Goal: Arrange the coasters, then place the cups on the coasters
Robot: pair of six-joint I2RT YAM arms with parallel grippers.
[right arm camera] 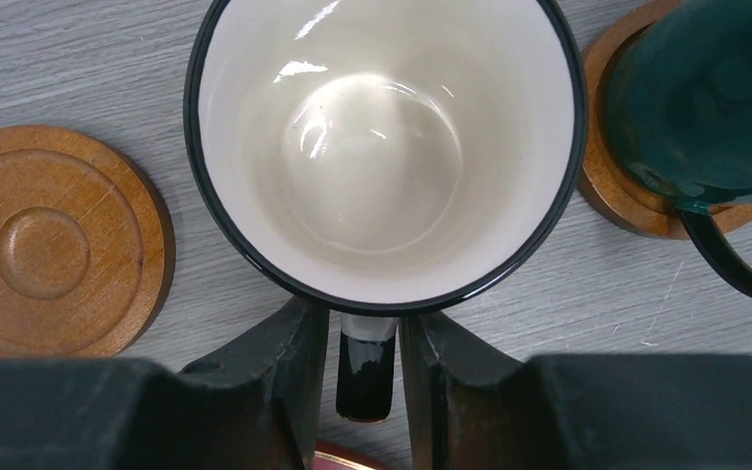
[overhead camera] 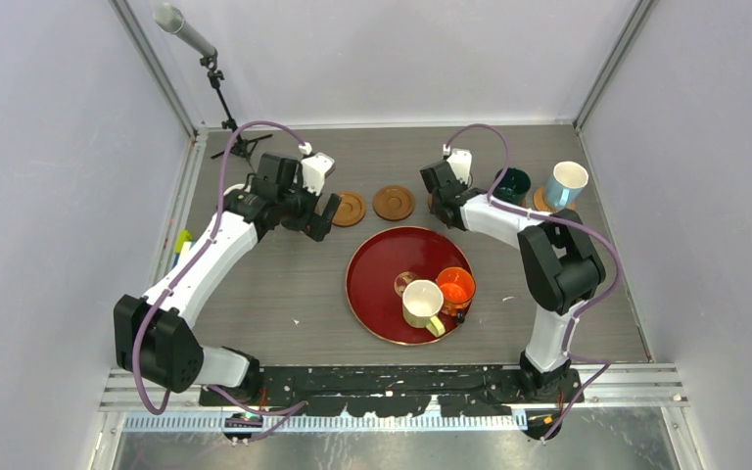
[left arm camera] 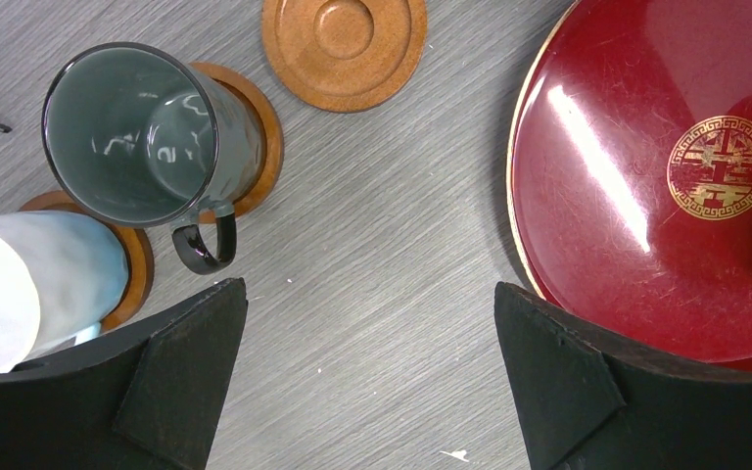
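Step in hand: setting the white mug down in the coaster row. I'd spread the fingers fully, then back straight off its handle, keeping clear of the teal mug.
Right gripper: fingers closely flank that handle; pinching or let go, I cannot tell. What lies under the mug is hidden.
Left gripper: spread wide, holding nothing, over bare table.
Left mugs: grey-green mug, empty, and pale mug, each on a coaster.
Bare coasters: two side by side, nothing on them.
Red tray: holds cream mug and orange mug, both upright and seemingly empty.
Far right: the teal mug and light blue mug, each on a coaster.
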